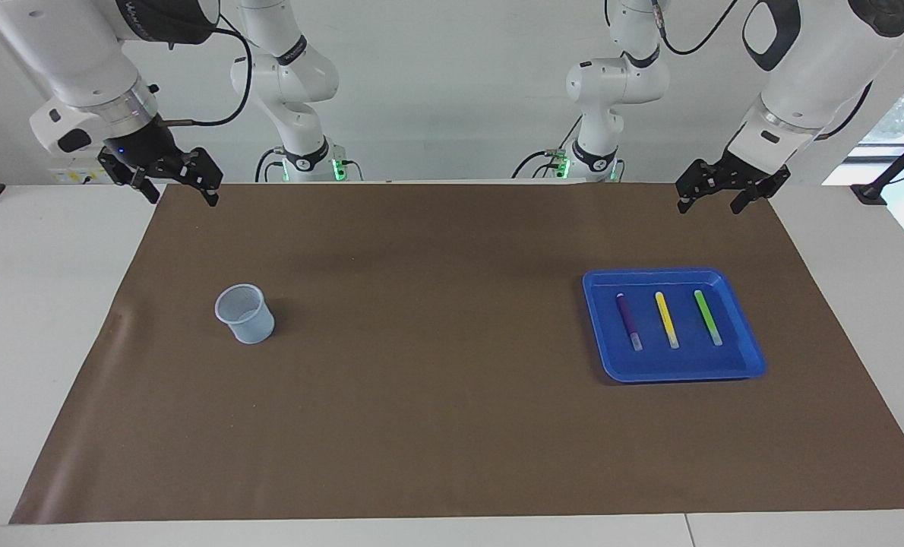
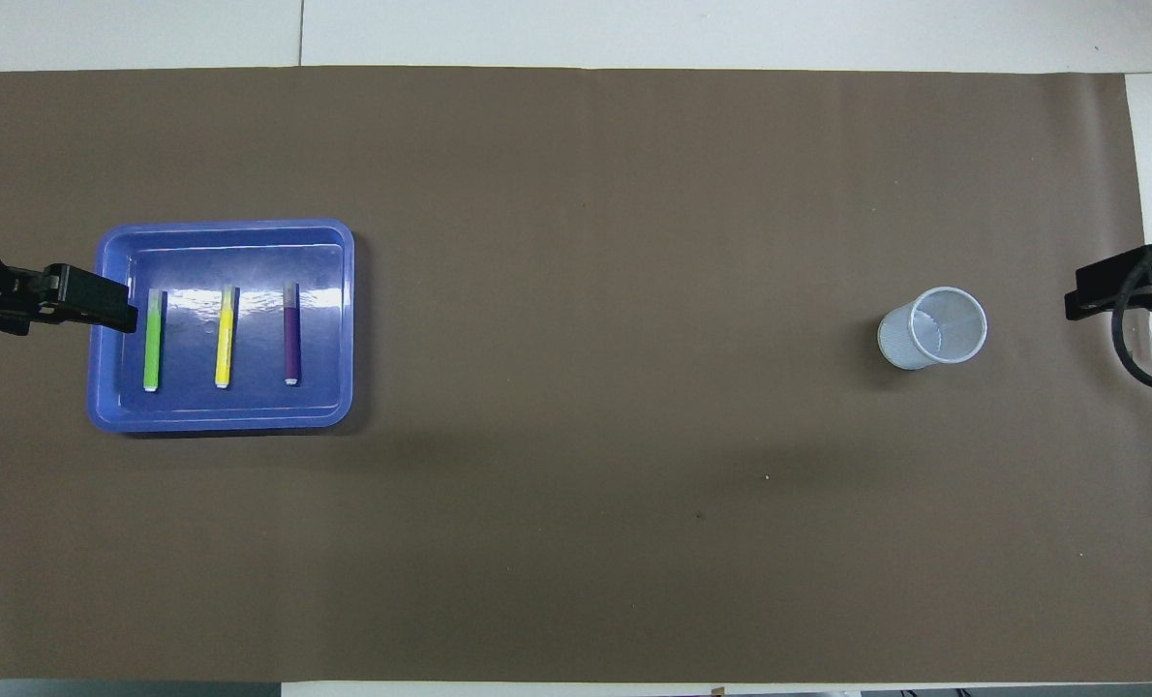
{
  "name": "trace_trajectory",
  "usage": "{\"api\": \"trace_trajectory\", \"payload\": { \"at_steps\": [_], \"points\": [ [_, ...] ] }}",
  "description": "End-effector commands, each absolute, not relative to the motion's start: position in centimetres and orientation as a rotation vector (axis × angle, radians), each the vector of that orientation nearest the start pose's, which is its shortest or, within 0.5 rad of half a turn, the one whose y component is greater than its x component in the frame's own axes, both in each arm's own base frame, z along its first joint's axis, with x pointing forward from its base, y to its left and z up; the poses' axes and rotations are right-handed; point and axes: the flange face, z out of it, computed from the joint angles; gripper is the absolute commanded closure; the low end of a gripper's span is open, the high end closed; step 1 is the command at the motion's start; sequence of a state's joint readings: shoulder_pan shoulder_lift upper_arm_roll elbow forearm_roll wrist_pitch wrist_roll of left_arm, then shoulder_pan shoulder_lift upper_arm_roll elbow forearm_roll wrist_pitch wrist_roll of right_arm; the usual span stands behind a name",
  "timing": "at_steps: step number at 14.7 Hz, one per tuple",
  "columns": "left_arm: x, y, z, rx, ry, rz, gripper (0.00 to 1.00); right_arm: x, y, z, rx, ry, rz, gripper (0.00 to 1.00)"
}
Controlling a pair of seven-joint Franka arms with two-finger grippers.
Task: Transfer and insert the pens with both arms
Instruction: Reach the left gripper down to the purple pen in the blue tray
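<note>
1. The desk [image 1: 57,319] is white and carries a brown mat [image 1: 452,425] that covers most of its working area.
2. A blue tray [image 1: 748,357] lies flat on the mat toward the left arm's end of the desk.
3. Three pens lie in the tray, side by side, parallel and apart from one another: a purple pen [image 1: 628,320], a yellow pen [image 1: 666,319] and a green pen [image 1: 708,317].
4. The yellow pen is in the middle. The green pen is the one closest to the left arm's end of the desk; the purple pen is the one closest to the desk's centre.
5. Each pen has its pale cap at the end pointing away from the robots.
6. A pale mesh cup [image 1: 244,313] stands upright on the mat toward the right arm's end, well apart from the tray. Nothing is in it.
7. The left gripper [image 1: 729,194] hangs in the air over the mat at the left arm's end, jaws spread, holding nothing.
8. The right gripper [image 1: 178,181] hangs over the mat at the right arm's end, jaws spread, holding nothing.
9. Neither gripper touches any item.
</note>
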State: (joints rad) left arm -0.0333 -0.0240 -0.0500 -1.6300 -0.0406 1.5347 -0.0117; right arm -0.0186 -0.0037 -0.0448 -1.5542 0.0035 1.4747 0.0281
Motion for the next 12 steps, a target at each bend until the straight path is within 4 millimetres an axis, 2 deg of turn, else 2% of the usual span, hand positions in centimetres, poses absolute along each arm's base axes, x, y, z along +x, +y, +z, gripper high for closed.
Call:
{"api": "trace_trajectory", "payload": {
  "at_steps": [1,6,9,10,12],
  "points": [
    [53.1,-4.9,60.8,-3.158,0.132,0.087,0.0,54.5,-3.3,62.6,-3.121,0.102,0.095,0.0],
    [53.2,-5.4,60.2,-3.161,0.145,0.044,0.0,54.5,-3.3,62.6,-3.12,0.102,0.097,0.0],
    [53.7,-6.7,56.2,-3.159,0.174,-0.007,0.0,54.5,-3.3,62.6,-3.12,0.104,0.097,0.0],
    [53.9,-7.4,54.3,-3.16,0.193,-0.026,0.0,54.5,-3.3,62.6,-3.12,0.104,0.097,0.0],
    [54.1,-7.7,50.8,-3.159,0.193,-0.06,0.0,54.3,-3.6,62.5,-3.114,0.11,0.111,0.0]
  ]
}}
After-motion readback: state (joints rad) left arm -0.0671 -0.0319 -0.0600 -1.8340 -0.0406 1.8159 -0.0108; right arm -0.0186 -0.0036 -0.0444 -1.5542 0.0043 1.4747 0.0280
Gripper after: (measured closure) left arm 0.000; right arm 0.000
